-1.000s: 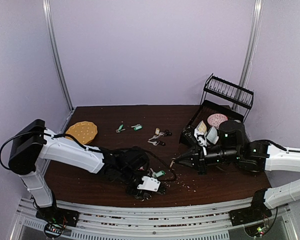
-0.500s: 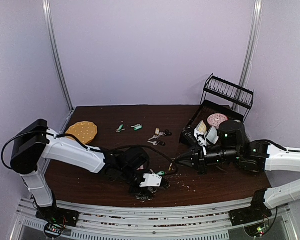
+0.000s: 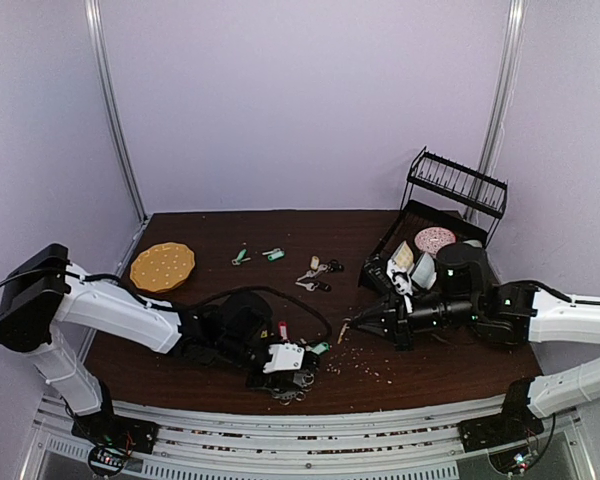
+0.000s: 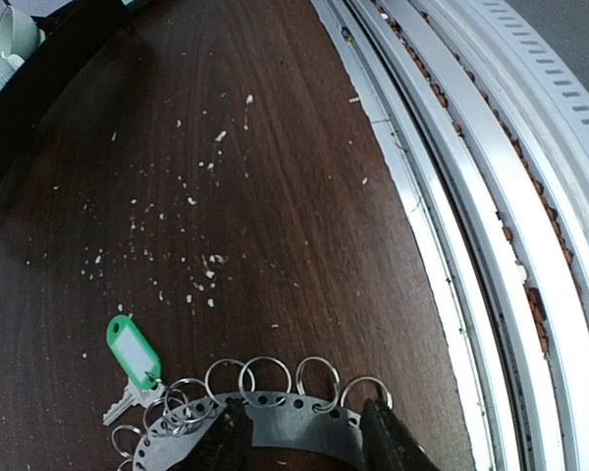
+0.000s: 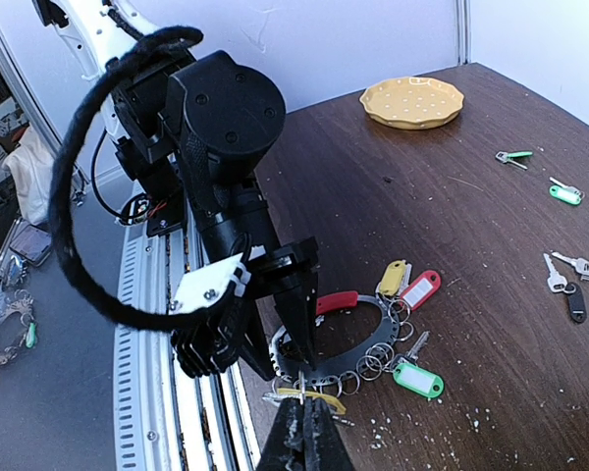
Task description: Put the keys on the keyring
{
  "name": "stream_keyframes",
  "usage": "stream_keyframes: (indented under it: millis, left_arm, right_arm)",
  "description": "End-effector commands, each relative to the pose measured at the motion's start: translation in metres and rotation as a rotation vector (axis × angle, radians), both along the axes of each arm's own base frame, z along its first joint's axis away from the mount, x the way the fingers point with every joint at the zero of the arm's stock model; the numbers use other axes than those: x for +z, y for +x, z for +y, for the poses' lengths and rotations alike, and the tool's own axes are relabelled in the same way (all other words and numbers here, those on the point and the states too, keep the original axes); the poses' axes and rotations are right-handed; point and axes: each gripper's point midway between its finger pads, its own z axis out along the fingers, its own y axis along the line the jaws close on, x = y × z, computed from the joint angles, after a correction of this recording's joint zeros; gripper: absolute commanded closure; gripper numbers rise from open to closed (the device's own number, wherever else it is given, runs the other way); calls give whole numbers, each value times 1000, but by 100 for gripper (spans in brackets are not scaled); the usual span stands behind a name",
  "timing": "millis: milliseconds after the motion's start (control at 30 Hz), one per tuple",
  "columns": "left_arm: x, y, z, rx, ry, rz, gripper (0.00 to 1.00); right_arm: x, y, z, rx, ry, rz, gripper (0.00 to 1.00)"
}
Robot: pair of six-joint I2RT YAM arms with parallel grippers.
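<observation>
The keyring (image 5: 349,364) is a large loop with a red grip and a silver perforated band, lying near the table's front edge. Keys with yellow (image 5: 393,277), red (image 5: 422,289) and green tags (image 5: 417,378) hang on its small rings. My left gripper (image 4: 304,442) stands open right over the band (image 4: 294,427), one finger on each side of a short stretch. My right gripper (image 5: 302,400) is shut on a yellow-tagged key (image 5: 321,394) and its ring, away to the right of the band. More loose keys (image 3: 318,272) lie mid-table.
Two green-tagged keys (image 3: 240,257) (image 3: 274,254) lie toward the back. A yellow plate (image 3: 162,266) sits at the left, and a black dish rack (image 3: 435,215) with cups at the right. Crumbs dot the wood. The metal rail (image 4: 471,196) runs along the front edge.
My left gripper has opened and its arm has drawn back to the left, uncovering more of the yellow plate. The right arm has stayed put.
</observation>
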Motion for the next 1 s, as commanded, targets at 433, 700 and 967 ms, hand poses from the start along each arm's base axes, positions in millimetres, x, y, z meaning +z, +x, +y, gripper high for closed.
stream_keyframes:
  millis: [433, 700, 967]
  left_arm:
    - [-20, 4, -21, 57, 37, 30, 72]
    - [12, 31, -4, 316, -71, 95, 63]
    - [9, 27, 63, 705, -58, 263, 53]
  right_arm:
    - [-7, 1, -2, -7, -1, 7, 100]
    - [-11, 3, -7, -25, -12, 14, 100]
    - [-15, 6, -5, -33, -34, 26, 100]
